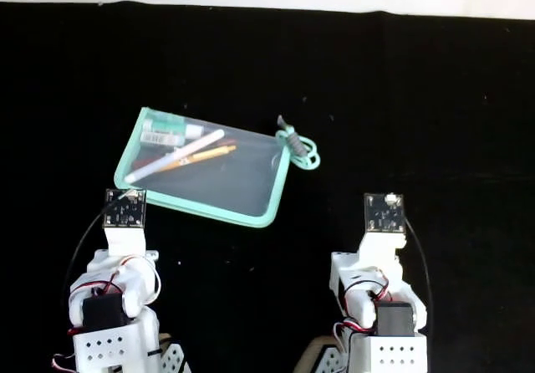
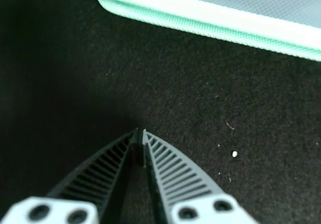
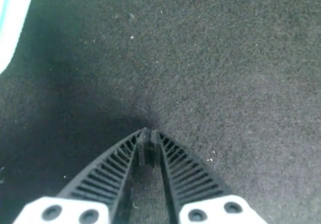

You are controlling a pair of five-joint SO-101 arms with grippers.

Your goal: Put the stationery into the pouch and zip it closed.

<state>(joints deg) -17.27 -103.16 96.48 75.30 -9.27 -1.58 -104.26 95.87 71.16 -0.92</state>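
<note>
The black cloth-covered table (image 1: 435,97) was the largest thing in view, and its soft nap could have let anything pushed across it slide instead of holding firm. The 2 arms sat at its near edge, the left arm (image 1: 117,293) just short of the pouch's near corner and the right arm (image 1: 380,293) well apart from it. The left gripper (image 2: 139,133) hung over bare cloth with its tips pressed together on nothing, and the right gripper (image 3: 148,134) was the same, tips together and empty. The pouch (image 1: 242,191) lay flat and tilted between and ahead of the arms, nearer the left one, its teal border just ahead of the left gripper in the left wrist view. Inside it, towards its far left end, lay a white pen (image 1: 175,157), an orange pencil (image 1: 205,154) and a tube (image 1: 167,129), so the stationery appeared to be in already. Whether the zip was fully shut could not be told. If it was not, the main risk was probably that 1 arm pulling alone would drag the whole pouch, with no second grip to pin it. The pull cord (image 1: 299,145) at the far right corner was small and limp, so closed tips coming down on it might have missed or merely nudged it aside.
</note>
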